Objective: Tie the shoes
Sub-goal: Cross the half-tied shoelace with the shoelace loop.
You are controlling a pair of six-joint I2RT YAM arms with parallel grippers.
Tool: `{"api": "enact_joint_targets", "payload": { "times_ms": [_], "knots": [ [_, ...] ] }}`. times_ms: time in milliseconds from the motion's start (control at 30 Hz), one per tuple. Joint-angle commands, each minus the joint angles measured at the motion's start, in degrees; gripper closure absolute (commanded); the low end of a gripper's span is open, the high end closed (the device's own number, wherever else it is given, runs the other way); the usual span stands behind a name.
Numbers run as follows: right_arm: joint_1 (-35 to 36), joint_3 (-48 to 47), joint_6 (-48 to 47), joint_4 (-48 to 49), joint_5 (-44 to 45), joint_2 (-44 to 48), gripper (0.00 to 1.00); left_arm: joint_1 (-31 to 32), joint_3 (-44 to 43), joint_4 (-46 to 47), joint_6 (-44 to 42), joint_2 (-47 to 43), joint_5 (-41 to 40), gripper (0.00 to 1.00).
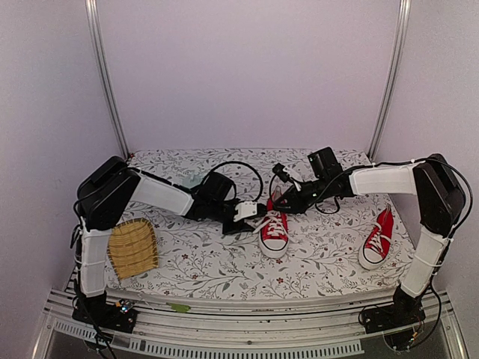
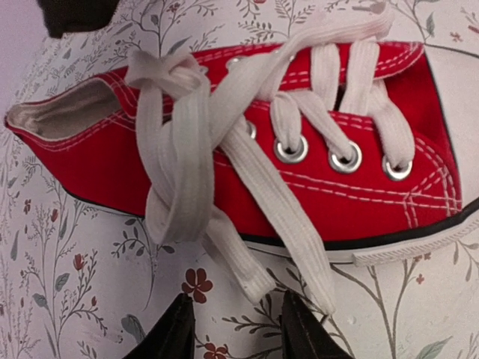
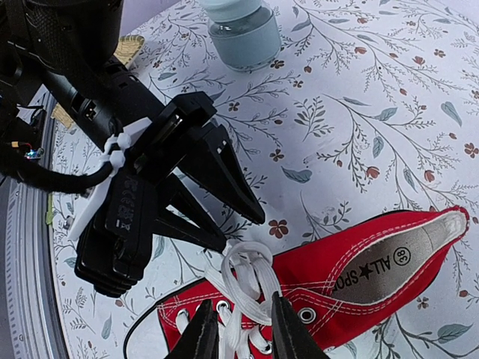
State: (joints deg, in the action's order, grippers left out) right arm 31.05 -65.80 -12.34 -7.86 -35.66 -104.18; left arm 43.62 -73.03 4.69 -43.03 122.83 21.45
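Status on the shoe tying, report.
Left gripper: jaws open, short of the lace ends. Right gripper: jaws astride the lace loops, grip unclear. Middle shoe: no finished bow. Bottle, woven mat clear.

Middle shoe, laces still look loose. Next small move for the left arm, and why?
Probably ease the left gripper forward and close on the lace loop hanging down the shoe. Its jaws are open and empty just short of it, and the right gripper straddles the laces.

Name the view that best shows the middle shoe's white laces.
Left wrist: the laces fill the frame, loops and eyelets sharp. Right wrist catches only a bunch at its bottom edge; top view shows them tiny.
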Motion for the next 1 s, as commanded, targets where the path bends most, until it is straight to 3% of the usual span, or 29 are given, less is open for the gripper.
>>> {"api": "enact_joint_targets", "payload": {
  "times_ms": [0,200,267,433,533,667,967],
  "knots": [
    [-0.26,0.92,0.56,0.47,0.15,2.32,0.74,0.94,-0.88,3.55,1.28,1.28,-2.11,0.63],
    [-0.48,2.54,0.64,0.79,0.13,3.27,0.74,1.53,-0.18,5.65,2.68,0.43,-0.72,0.83],
    [-0.54,2.86,0.85,1.03,0.31,3.12,0.74,1.72,-0.20,5.64,3.21,0.40,-0.29,0.84],
    [-0.47,1.81,0.85,2.07,1.00,1.73,0.74,2.52,0.22,5.21,1.94,0.65,-2.08,0.76],
    [-0.47,-0.56,0.61,1.63,0.79,-0.23,0.74,2.57,0.24,7.11,3.68,0.84,-3.94,0.81],
    [-0.44,-2.20,0.26,1.30,0.58,-1.18,0.75,2.91,0.75,10.56,5.66,0.69,-5.62,1.00],
    [-0.69,-1.37,0.14,1.18,-1.78,0.16,0.75,3.62,2.06,14.31,8.46,-2.64,-8.48,1.00]
  ]
}}
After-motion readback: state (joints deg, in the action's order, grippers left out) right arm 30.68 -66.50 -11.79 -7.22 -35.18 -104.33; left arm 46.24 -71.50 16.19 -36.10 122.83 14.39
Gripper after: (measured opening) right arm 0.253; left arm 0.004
